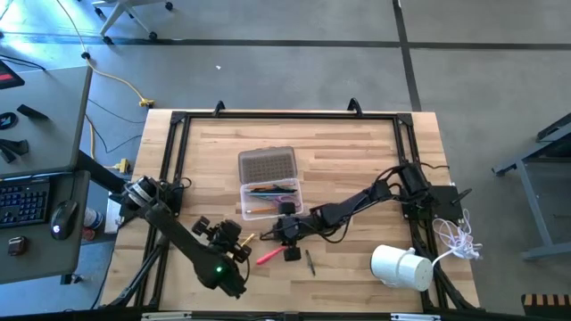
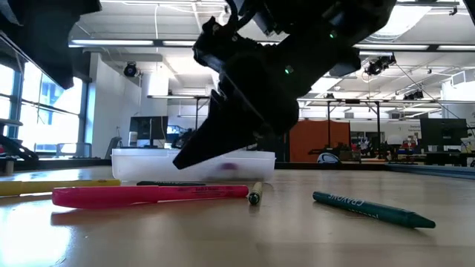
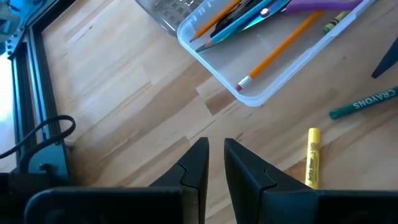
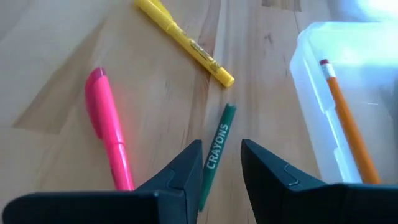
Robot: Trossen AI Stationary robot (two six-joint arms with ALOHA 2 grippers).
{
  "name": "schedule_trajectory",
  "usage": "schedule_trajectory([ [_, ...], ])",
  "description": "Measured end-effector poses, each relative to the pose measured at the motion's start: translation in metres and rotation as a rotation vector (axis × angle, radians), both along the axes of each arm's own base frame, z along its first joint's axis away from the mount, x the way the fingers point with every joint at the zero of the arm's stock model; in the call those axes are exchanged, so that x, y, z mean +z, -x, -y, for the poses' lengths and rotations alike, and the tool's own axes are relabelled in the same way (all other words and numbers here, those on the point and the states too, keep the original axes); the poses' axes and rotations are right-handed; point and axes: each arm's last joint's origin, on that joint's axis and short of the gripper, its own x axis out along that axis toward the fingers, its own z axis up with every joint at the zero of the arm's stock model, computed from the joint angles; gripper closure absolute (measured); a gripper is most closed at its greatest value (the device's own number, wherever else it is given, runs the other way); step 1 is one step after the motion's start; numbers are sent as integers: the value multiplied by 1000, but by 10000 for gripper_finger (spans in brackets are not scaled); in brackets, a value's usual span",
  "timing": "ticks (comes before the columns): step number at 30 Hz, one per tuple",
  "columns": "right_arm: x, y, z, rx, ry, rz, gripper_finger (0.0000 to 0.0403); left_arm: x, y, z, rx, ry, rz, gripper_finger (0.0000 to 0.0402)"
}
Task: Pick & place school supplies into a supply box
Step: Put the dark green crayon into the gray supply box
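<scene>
The right pincer (image 4: 219, 163), fingers parted, straddles the green wax crayon (image 4: 215, 153) lying on the wooden worktop (image 4: 62, 37) beside the clear plastic supply box (image 4: 311, 87); closing off-centre could roll it away.

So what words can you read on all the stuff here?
"CRAYONS" on the green crayon, which lies in front of the right gripper.
"CRAYONS" also on a yellow-green crayon in the box.
Print on the yellow marker: too small to read.
Print on the pink marker: too blurred to read.
The left gripper hovers over the table near the yellow marker.
</scene>
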Motion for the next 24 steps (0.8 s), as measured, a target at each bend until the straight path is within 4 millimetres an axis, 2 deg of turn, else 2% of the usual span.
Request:
schedule_trajectory([
  [4, 0, 2, -4, -21, 57, 6, 307, 0, -6, -7, 27, 1, -4, 314],
  [11, -1, 2, -4, -40, 32, 3, 307, 0, -12, -15, 38, 0, -23, 314],
  [24, -27, -1, -3, -30, 37, -33, 307, 0, -11, -15, 21, -3, -34, 314],
])
